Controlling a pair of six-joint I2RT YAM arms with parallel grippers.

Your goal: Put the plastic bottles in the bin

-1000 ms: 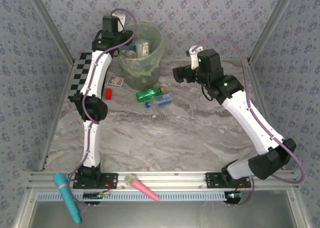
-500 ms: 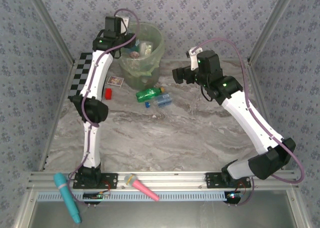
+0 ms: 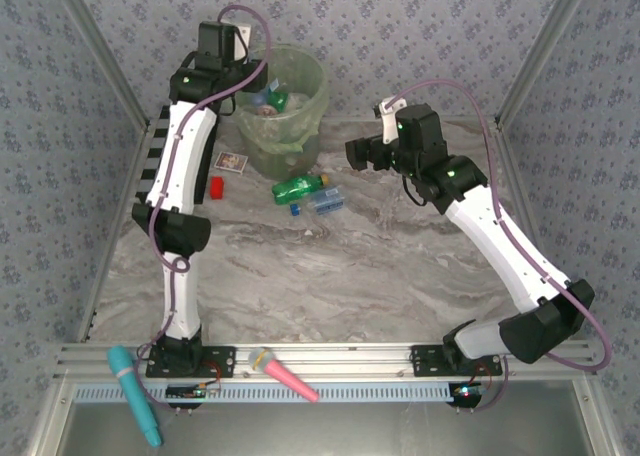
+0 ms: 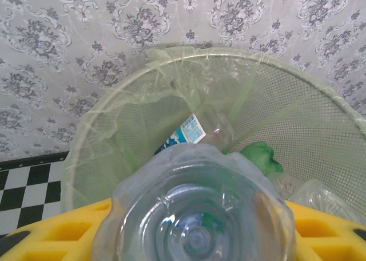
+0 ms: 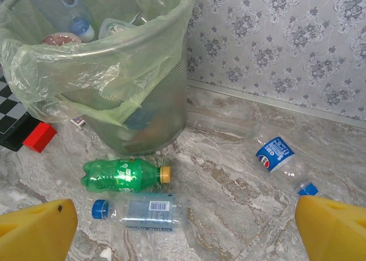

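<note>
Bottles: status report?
Left gripper shut on clear bottle at bin rim. Right gripper open. Green bottle, blue-capped bottle, blue-label bottle on table. Nothing blocking.

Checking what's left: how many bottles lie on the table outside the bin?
3: a green bottle beside the bin, a clear blue-capped bottle next to it, a clear blue-labelled bottle near the wall. More may be hidden.

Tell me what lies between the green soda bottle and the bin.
Nothing: bare marble tabletop separates the green soda bottle from the bin, per the right wrist view.
</note>
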